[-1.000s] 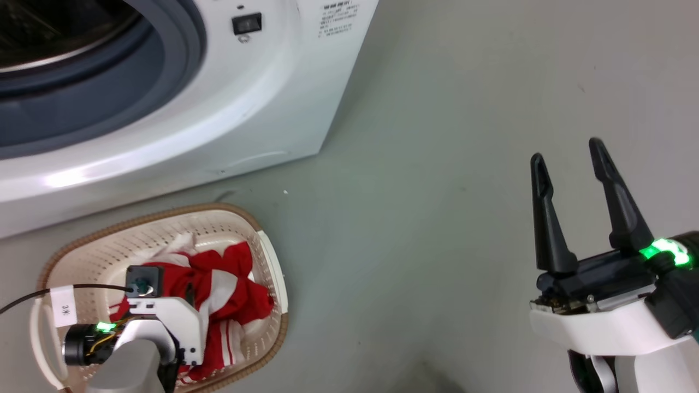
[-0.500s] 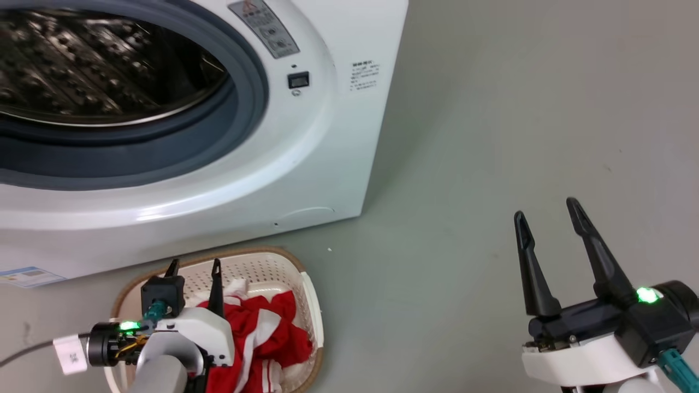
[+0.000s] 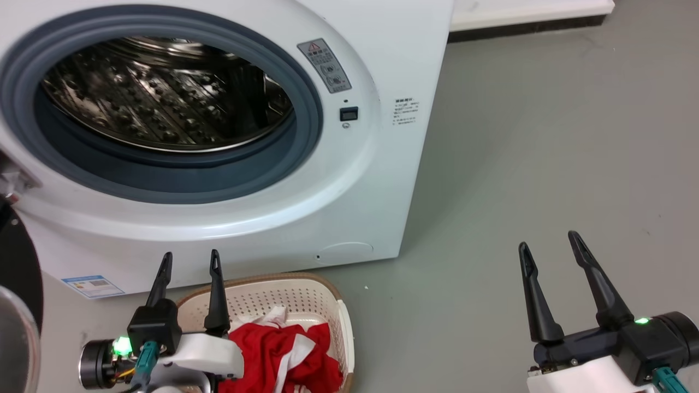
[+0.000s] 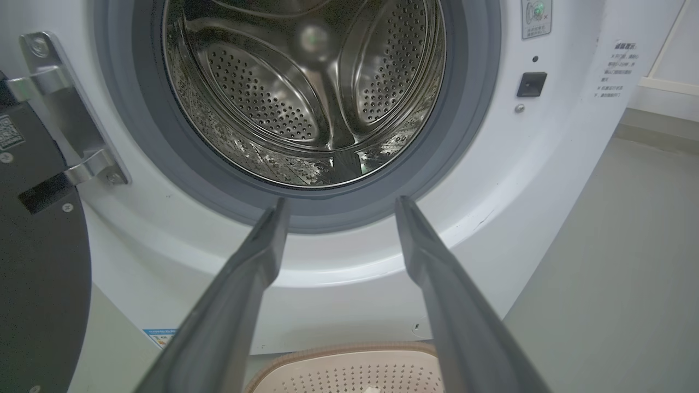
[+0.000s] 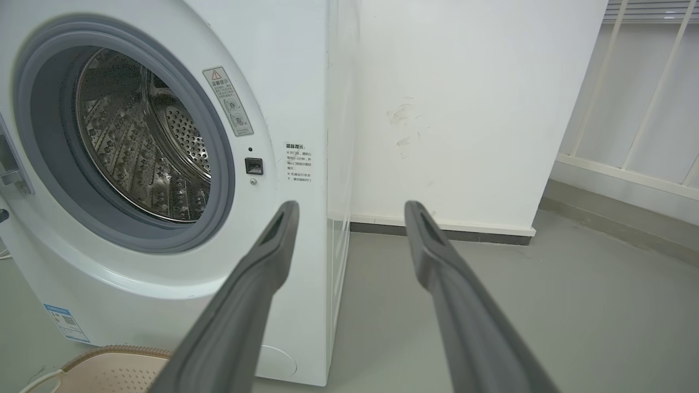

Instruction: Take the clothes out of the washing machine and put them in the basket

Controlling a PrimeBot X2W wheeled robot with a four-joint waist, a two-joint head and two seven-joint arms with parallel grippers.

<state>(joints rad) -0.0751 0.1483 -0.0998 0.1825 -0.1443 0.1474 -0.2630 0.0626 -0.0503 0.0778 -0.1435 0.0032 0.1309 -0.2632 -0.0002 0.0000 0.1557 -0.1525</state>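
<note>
Found the clothes (image 3: 278, 349) heaped red and white in the basket (image 3: 284, 297), on the floor (image 3: 519, 136) just in front of the washing machine (image 3: 338, 191). Held the left hand (image 3: 190, 254) spread open and gripping nothing, just left of the heap and above the basket's near left side, clear of the cloth, tips aimed at the machine's white front below the porthole. Held the right hand (image 3: 548, 240) open as well, empty, over bare floor well apart to the right of basket and clothes. Saw shiny perforated steel in the drum (image 3: 164, 103) through the grey-ringed opening, with the black door (image 4: 38, 273) swung aside at the machine's left.
</note>
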